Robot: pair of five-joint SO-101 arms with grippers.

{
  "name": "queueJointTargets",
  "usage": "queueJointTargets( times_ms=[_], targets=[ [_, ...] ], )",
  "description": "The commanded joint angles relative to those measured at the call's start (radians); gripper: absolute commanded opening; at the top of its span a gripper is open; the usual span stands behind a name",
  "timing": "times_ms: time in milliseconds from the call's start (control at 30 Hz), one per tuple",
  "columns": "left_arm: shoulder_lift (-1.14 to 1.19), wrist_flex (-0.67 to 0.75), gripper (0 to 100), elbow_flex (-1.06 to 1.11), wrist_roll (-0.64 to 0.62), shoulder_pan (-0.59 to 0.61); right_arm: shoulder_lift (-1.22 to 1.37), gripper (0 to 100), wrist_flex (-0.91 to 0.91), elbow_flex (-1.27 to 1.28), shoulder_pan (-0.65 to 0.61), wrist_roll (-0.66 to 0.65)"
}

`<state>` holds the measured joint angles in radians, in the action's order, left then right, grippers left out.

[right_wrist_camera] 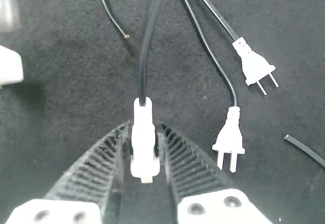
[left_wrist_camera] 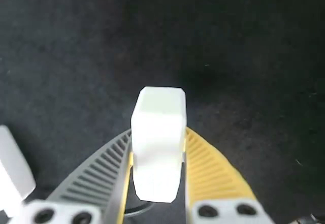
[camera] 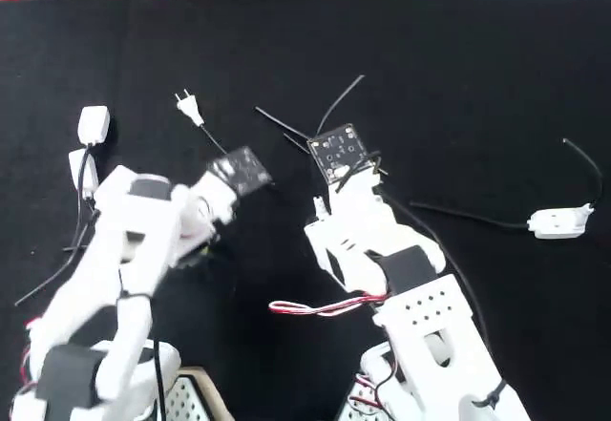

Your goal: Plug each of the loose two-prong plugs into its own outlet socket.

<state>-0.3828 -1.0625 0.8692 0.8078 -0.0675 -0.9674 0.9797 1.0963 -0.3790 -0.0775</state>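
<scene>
The left gripper (left_wrist_camera: 158, 133) had its jaws closed against two sides of a white block (left_wrist_camera: 158, 112). It was likely an outlet socket, though no slots showed in the left wrist view. The block's long axis ran along the jaws, and its free end pointed away from the wrist, over the black counter (left_wrist_camera: 244, 41).

The right gripper (right_wrist_camera: 143, 132) had its jaws nearly together, pinching a held plug (right_wrist_camera: 143, 142) by its flat sides. That plug lay lengthwise between the jaws. Its black cable (right_wrist_camera: 147, 46) left the end farther from the wrist, and its prongs were hidden. Beside it on the counter lay a near plug (right_wrist_camera: 229, 138), its prongs toward the gripper's side. Farther out lay a far plug (right_wrist_camera: 252, 65), set at a slant, its cable trailing away.

In the high view a loose plug (camera: 190, 107) lay ahead of the left arm, prongs aimed at the far left corner. A white socket (camera: 93, 123) sat near it, and a right-hand socket (camera: 558, 221) lay well apart.
</scene>
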Motion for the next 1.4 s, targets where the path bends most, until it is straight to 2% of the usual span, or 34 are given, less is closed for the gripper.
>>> queueJointTargets(
  times_ms=[0, 100, 167, 233, 400, 600, 800, 1000, 1133, 1300, 1367],
  targets=[
    [-0.078, 0.244, 3, 0.131, 0.058, -0.027, 0.001, 2.1, -0.015, -0.019, 0.015, 0.012],
    [-0.060, 0.405, 3, 0.186, 0.083, -0.013, 0.001, 2.1, -0.015, -0.019, 0.015, 0.012],
    [-0.041, 0.465, 3, 0.197, 0.083, -0.002, 0.001, 2.1, -0.015, -0.019, 0.015, 0.011],
    [-0.021, 0.468, 5, 0.197, 0.083, -0.001, 0.001, 2.1, -0.015, -0.019, 0.015, 0.011],
    [-0.023, 0.414, 25, 0.197, 0.068, -0.005, 0.001, 2.1, -0.015, -0.019, 0.015, 0.011],
    [-0.183, 0.385, 25, 0.214, -0.049, -0.008, 0.001, 2.1, -0.015, -0.018, 0.015, 0.011],
    [-0.431, 0.152, 25, 0.263, -0.044, -0.041, 0.001, 2.1, -0.015, -0.018, 0.014, 0.011],
    [-0.537, 0.117, 25, 0.409, 0.034, -0.128, 0.001, 2.1, -0.015, -0.018, 0.014, 0.011],
    [-0.568, 0.031, 23, 0.329, 0.035, -0.101, 0.001, 2.1, -0.015, -0.016, 0.014, 0.012],
    [-0.680, 0.055, 16, 0.153, 0.023, 0.053, 0.001, 2.1, -0.015, -0.016, 0.014, 0.015],
    [-0.689, 0.222, 15, 0.168, 0.017, 0.097, 0.001, 2.1, -0.015, -0.016, 0.014, 0.015]
  ],
)
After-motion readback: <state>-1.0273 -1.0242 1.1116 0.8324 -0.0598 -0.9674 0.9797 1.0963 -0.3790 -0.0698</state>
